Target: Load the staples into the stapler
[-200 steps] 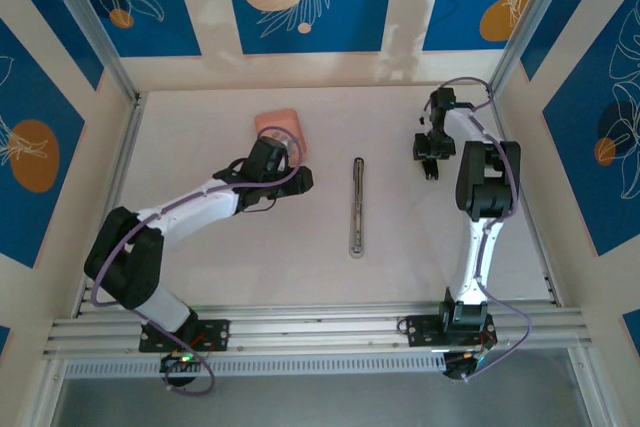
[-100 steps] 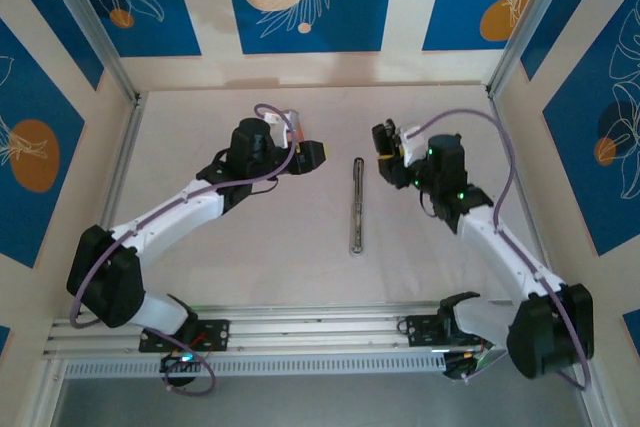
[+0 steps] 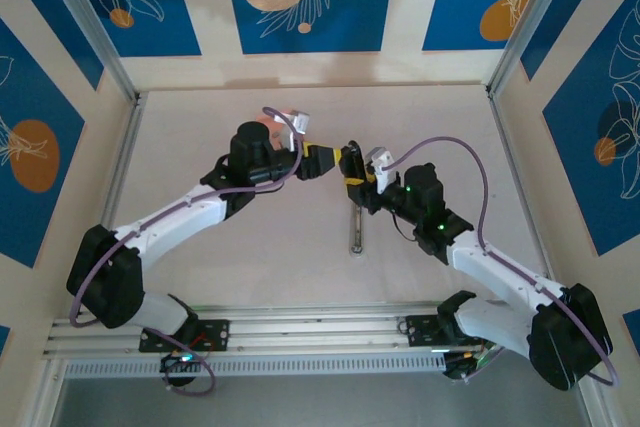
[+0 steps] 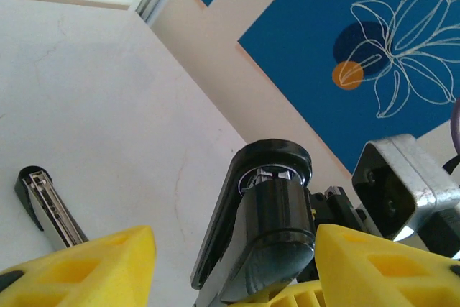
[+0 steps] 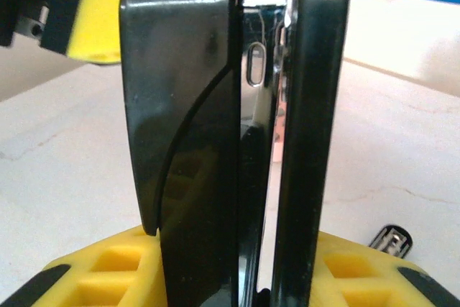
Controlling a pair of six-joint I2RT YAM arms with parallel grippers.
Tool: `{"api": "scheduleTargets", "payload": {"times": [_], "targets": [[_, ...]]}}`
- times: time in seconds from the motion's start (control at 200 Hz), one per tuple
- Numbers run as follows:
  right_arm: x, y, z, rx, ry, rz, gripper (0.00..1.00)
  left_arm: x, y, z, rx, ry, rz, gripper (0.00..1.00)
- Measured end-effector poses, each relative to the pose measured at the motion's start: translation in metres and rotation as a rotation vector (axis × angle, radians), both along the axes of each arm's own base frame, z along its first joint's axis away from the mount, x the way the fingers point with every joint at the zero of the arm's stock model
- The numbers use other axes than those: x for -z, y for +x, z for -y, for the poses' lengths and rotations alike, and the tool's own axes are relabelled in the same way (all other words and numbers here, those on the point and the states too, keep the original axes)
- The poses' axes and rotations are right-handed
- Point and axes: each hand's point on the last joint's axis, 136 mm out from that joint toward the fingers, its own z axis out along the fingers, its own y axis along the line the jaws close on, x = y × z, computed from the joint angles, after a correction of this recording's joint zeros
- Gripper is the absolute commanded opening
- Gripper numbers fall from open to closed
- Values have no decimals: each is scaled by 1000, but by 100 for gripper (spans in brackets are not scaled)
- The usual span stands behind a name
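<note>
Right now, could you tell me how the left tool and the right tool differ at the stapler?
The right tool is clamped on the stapler's raised black-and-chrome part; the left tool stands open around it, a gap showing. The left tool reaches in from the left, the right tool from the right. Both have yellow fingers and meet at the stapler.

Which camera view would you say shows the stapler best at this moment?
Right wrist: the stapler is small and partly hidden in the top external view, seen from above. Left wrist catches one end; right wrist gives a very close black-and-chrome stretch, apparently of it.
</note>
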Motion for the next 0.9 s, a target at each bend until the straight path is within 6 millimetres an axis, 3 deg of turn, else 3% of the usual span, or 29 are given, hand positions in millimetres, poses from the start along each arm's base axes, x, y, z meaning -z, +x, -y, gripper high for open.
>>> {"api": "scheduleTargets", "payload": {"times": [0.32, 0.9], "targets": [[6, -1, -5, 16, 15, -40, 31, -8, -16, 13, 71, -20, 49, 58], [9, -4, -12, 3, 19, -56, 30, 25, -11, 23, 67, 44, 1, 49]]}}
